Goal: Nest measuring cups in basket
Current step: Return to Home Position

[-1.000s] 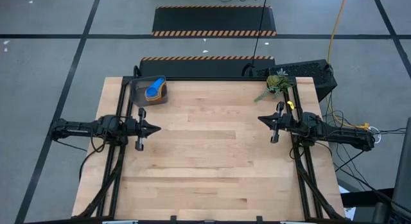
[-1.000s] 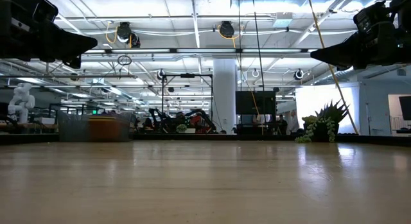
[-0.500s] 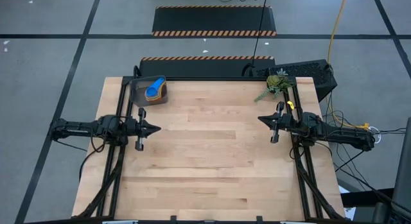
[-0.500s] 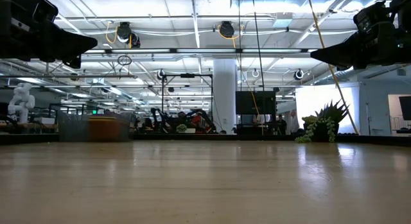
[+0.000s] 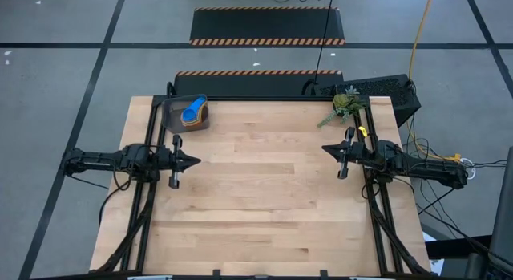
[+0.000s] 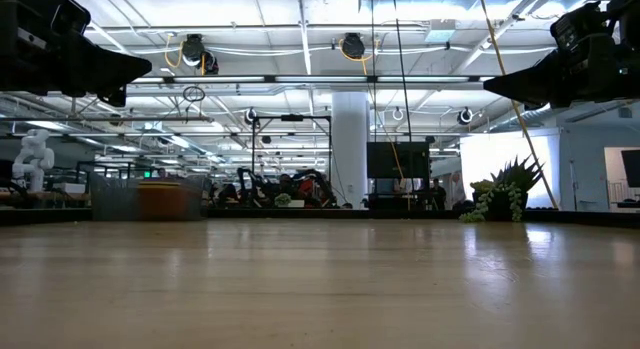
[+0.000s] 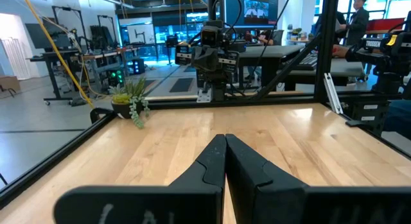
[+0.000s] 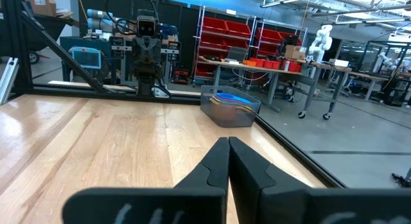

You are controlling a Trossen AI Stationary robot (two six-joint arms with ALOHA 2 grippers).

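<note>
The dark grey basket [image 5: 186, 114] stands on the table's far left corner, with measuring cups [image 5: 192, 113] nested inside it, a light blue one on top and orange showing beside it. The right wrist view shows the basket [image 8: 230, 108] with the blue cups [image 8: 228, 98] in it. My left gripper [image 5: 197, 161] hovers shut at the table's left edge, pointing level toward the middle. At the right edge, my right gripper [image 5: 324, 149] is also shut and faces it. Neither touches anything.
A green plant sprig [image 5: 343, 106] sits at the far right corner. A small yellow piece [image 5: 362, 131] shows beside my right arm. The bare wooden tabletop [image 5: 264, 192] stretches between the two arms. Black frame rails run along the table's sides.
</note>
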